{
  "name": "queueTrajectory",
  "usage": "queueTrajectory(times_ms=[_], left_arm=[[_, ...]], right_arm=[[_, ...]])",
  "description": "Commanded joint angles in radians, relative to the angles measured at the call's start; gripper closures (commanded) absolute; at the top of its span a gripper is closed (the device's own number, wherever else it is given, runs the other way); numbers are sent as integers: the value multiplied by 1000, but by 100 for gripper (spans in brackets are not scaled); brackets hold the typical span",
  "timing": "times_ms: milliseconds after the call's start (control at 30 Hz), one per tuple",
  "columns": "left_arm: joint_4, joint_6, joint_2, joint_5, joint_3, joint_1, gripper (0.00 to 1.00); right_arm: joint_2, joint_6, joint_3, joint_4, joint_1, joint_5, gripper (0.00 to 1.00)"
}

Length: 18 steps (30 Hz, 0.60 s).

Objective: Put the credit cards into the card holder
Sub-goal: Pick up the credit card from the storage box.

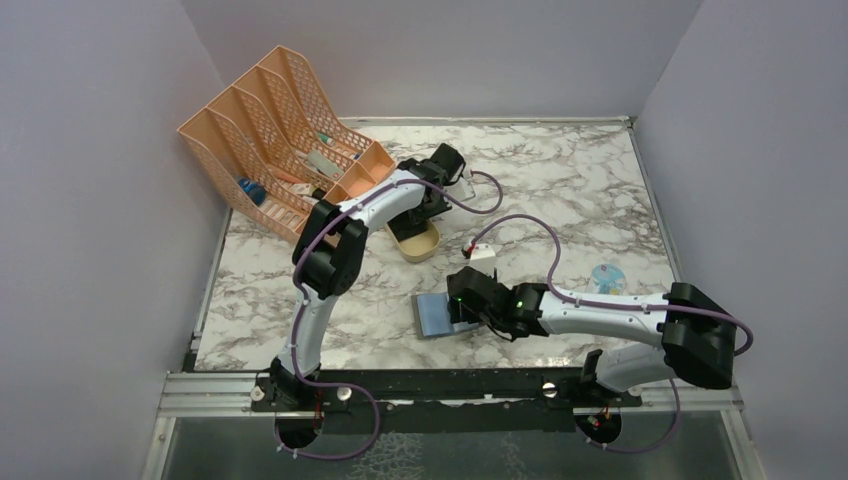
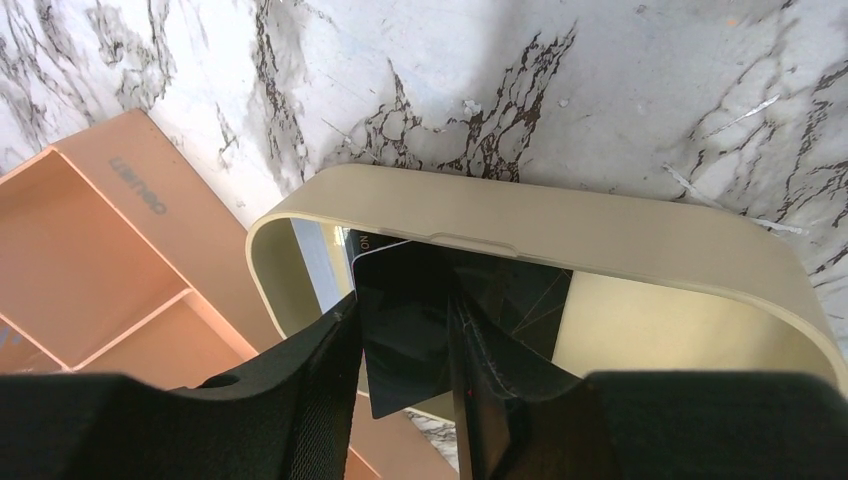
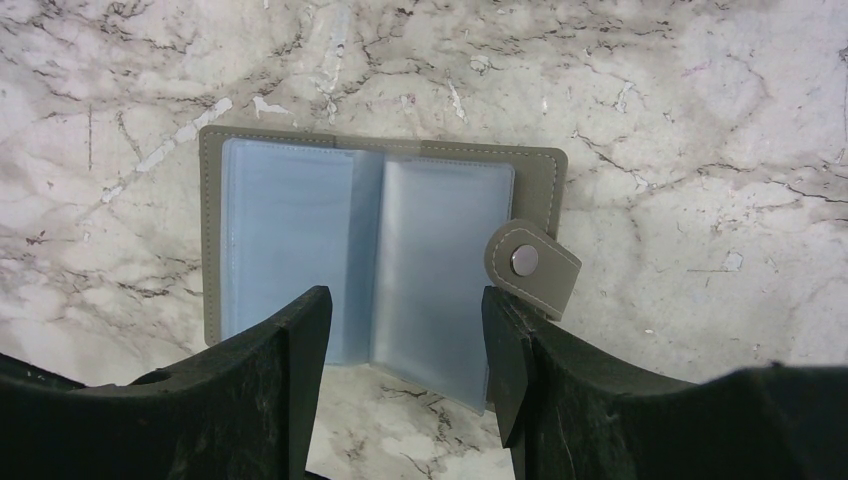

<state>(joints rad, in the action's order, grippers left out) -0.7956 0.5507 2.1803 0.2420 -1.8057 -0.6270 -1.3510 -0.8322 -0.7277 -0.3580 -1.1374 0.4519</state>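
The grey card holder (image 3: 380, 260) lies open on the marble, its blue-grey pockets up and its snap tab (image 3: 530, 262) to the right; it also shows in the top view (image 1: 438, 315). My right gripper (image 3: 405, 300) hangs open just above its near edge, with nothing between the fingers. My left gripper (image 2: 405, 310) reaches into the tan oval tray (image 2: 600, 215) and is closing on a black credit card (image 2: 405, 340), which is tilted up out of the tray. Another dark card (image 2: 530, 300) with thin gold lines and a pale card edge (image 2: 313, 262) lie in the tray.
The peach mesh file rack (image 1: 280, 130) stands at the back left, and its base (image 2: 90, 260) is right beside the tray. A small round bluish object (image 1: 608, 277) lies at the right. Grey walls close in the table on three sides.
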Motion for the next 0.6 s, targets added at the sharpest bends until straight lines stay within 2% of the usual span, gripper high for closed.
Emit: queueTrajectory(times_ms=[0, 233, 367, 567], left_arm=[[14, -6, -35, 30, 14, -8, 72], [-27, -43, -60, -9, 19, -18, 86], [-68, -102, -85, -30, 3, -19, 99], [-86, -200, -166, -58, -10, -18, 100]], right_arm=[[18, -4, 10, 13, 3, 33, 43], [15, -1, 11, 20, 2, 23, 43], [20, 2, 14, 30, 2, 7, 43], [35, 3, 36, 64, 3, -27, 43]])
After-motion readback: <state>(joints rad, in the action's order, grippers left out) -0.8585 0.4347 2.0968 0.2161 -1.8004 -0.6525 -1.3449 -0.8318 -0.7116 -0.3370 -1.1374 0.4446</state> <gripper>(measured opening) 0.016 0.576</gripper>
